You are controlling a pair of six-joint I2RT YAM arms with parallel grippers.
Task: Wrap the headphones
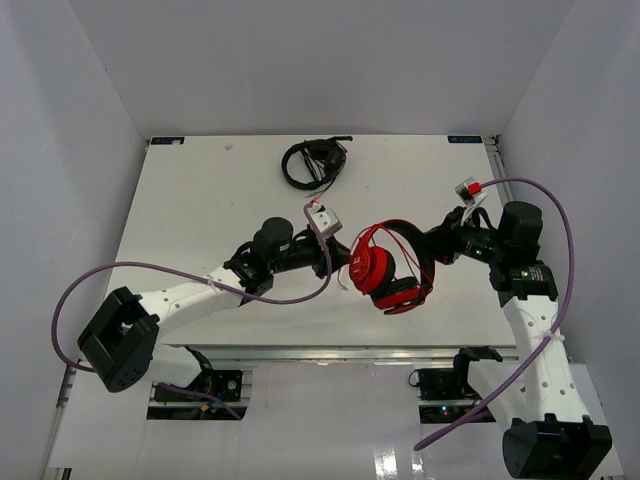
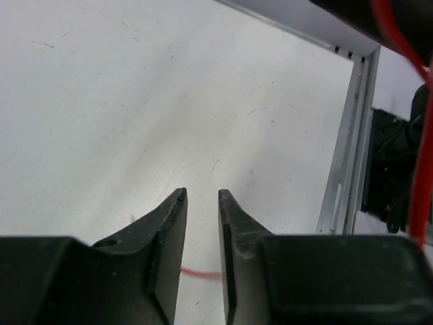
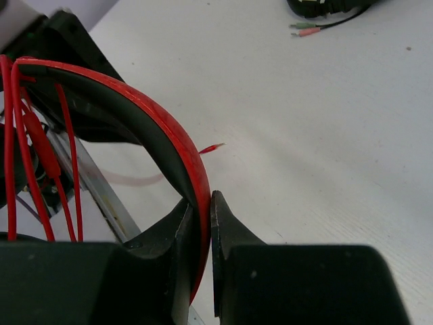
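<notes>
Headphones (image 1: 378, 270) — headband clamped in R end effector (image 3: 203, 198), mid-table.

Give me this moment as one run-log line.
right claw: shut on headband of red headphones | left claw: narrow gap, red cable crosses it, grip unclear | black headphones: far edge, apart

The headphones (image 1: 383, 272) are hanging above the surface (image 1: 200, 200). Behind them and leftward, well apart, another headset (image 1: 313, 163) is lying. The left claw (image 1: 335, 262) is hovering just left of them; the right claw (image 1: 437, 248) is clamping their band from the right.
</notes>
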